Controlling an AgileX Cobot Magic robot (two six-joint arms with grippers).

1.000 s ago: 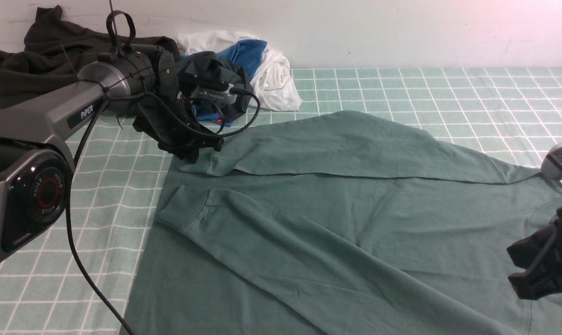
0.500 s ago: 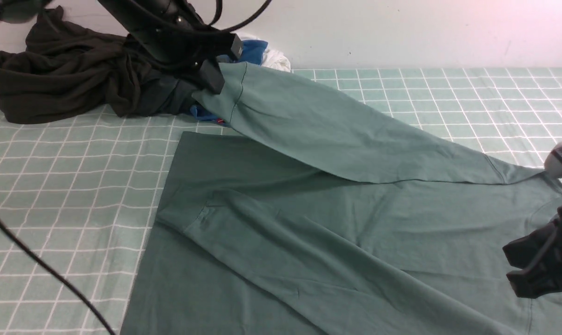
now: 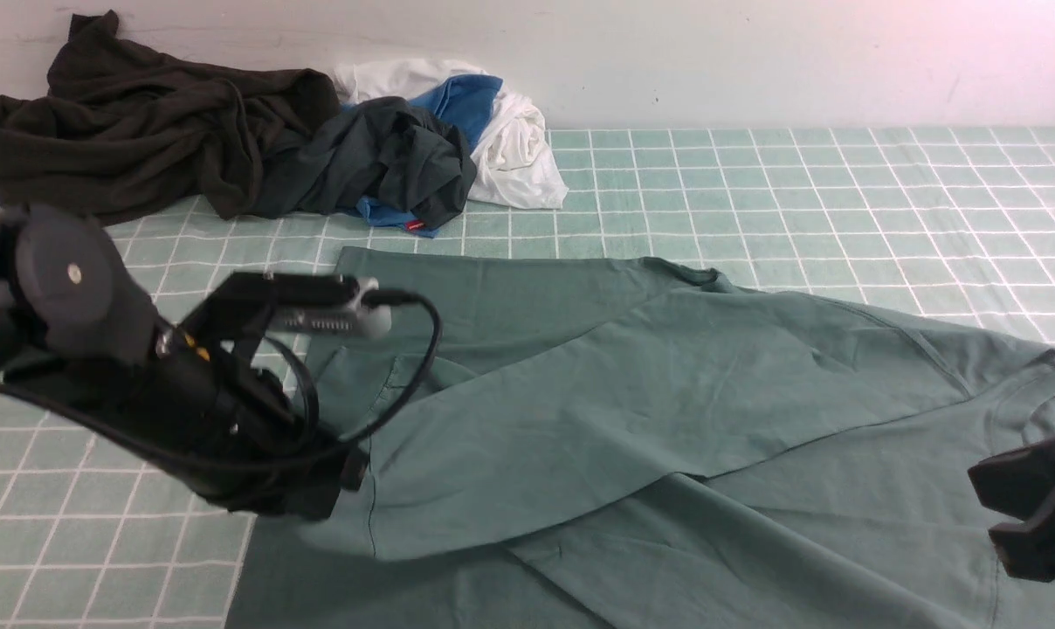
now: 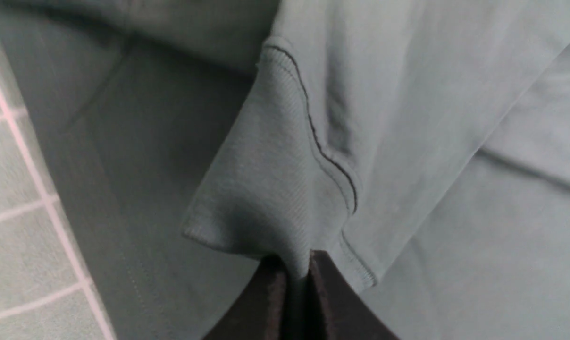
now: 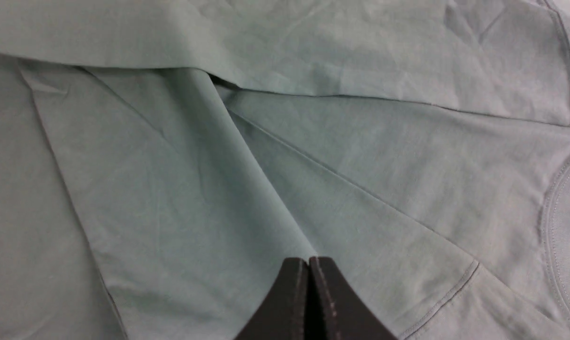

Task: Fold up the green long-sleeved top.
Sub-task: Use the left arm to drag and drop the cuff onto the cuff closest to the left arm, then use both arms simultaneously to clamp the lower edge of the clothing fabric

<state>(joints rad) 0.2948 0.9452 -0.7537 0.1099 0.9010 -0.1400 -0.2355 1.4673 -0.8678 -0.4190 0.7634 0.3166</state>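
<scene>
We note plain white wall (image 3: pixel 711 61) behind worktop (image 3: pixel 842 183). Worktop covered in pale green cloth (image 3: pixel 56 559), white grid lines. We see faint pink cast on wall, upper right. Light even.

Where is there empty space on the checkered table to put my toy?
Biggest bare patch: far right checked cloth, bordered by the wall, the white garment and the green top. A smaller strip sits near left, beside the top's hem. Crowded: the dark clothes pile far left, and the middle, under the top.
</scene>
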